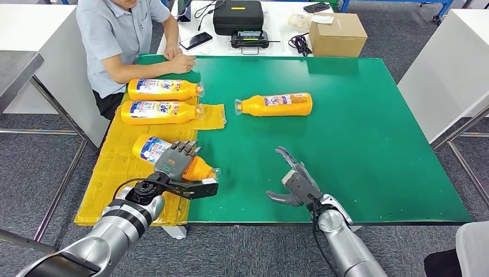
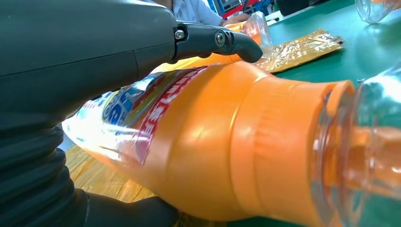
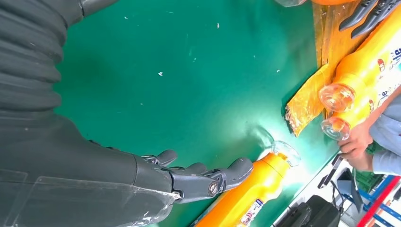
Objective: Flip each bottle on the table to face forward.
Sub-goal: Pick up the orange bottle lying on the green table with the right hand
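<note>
Orange bottles, four of them, are laid on their sides on the green surface [image 1: 357, 150], each with a clear cap. The nearest bottle [image 1: 196, 168] is lying at a slant on the yellow sheet [image 1: 109, 184] along the surface's left side, and the open left hand [image 1: 175, 163] is laid over it, fingers draped over its label and thumb tucked under on the near side. In the left wrist view the same bottle is seen close up, resting on the sheet with its cap out over the green.

Two more bottles are parked side by side further back on the sheet, the front one [image 1: 157, 112] and the back one [image 1: 163, 89], caps pointed right. The fourth bottle [image 1: 275, 104] is set apart on the bare green, cap pointed left.

The right hand [image 1: 294, 180] is held over the green near the front edge, fingers spread and nothing in it, well apart from every bottle.

A person's hand [image 1: 182, 62] is rested on the far left corner.
</note>
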### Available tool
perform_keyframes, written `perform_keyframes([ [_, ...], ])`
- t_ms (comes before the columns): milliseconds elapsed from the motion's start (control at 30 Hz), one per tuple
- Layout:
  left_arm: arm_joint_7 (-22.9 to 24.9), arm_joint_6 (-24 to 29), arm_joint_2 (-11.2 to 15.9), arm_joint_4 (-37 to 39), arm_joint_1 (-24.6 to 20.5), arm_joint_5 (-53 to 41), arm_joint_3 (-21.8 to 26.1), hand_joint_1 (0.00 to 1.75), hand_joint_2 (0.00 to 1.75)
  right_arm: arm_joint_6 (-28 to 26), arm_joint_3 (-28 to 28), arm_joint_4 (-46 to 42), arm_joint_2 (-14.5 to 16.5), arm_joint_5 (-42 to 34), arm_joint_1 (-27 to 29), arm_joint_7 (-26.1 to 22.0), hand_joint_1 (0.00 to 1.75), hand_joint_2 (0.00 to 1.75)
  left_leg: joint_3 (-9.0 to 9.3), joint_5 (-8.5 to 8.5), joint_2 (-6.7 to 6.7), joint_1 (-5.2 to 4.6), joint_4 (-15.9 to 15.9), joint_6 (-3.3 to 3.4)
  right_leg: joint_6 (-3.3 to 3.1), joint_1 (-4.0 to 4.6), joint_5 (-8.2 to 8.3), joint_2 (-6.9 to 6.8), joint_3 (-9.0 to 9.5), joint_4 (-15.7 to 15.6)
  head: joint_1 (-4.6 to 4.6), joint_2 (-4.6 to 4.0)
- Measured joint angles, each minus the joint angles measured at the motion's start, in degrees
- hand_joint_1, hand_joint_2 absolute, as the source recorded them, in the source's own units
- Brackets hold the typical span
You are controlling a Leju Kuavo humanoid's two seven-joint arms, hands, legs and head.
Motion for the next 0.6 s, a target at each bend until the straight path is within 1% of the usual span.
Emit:
perform_keyframes([
  [267, -0.22, 0.46, -0.08, 0.01, 0.05, 1.08, -0.15, 0.00, 1.75, -0.02, -0.23, -0.11, 0.05, 0.42, 0.18, 0.00, 0.00, 1.75, 0.02, 0.00, -0.01, 0.00, 0.00, 0.00, 0.00, 0.00, 0.00, 0.00, 0.02, 0.00, 0.00, 0.00],
  [367, -0.24, 3.13, -0.16, -0.28, 0.82, 1.78, -0.64, 0.00, 1.75, -0.11, -0.80, -0.34, 0.05, 0.63, 0.64, 0.00, 0.00, 1.75, 0.02, 0.00, -0.02, 0.00, 0.00, 0.00, 0.00, 0.00, 0.00, -0.01, 0.02, 0.00, -0.01, 0.00],
  [467, 0.02, 6.91, -0.20, -2.08, 2.72, 2.26, -1.65, 0.00, 1.75, -0.43, -1.55, -0.85, 0.02, 0.80, 1.53, 0.00, 0.00, 1.75, 0.01, 0.00, -0.04, 0.00, 0.00, 0.00, 0.00, 0.00, -0.01, -0.02, 0.01, 0.00, 0.00, 0.00],
  [600, 2.07, 10.30, -0.14, -5.68, 5.57, 1.29, -3.69, 0.00, 1.75, -0.67, -2.40, -1.25, 0.03, 1.17, 2.71, -0.02, 0.00, 1.75, -0.05, -0.01, -0.04, -0.02, 0.00, 0.00, 0.00, -0.01, -0.01, -0.02, -0.02, -0.01, 0.01, 0.00],
])
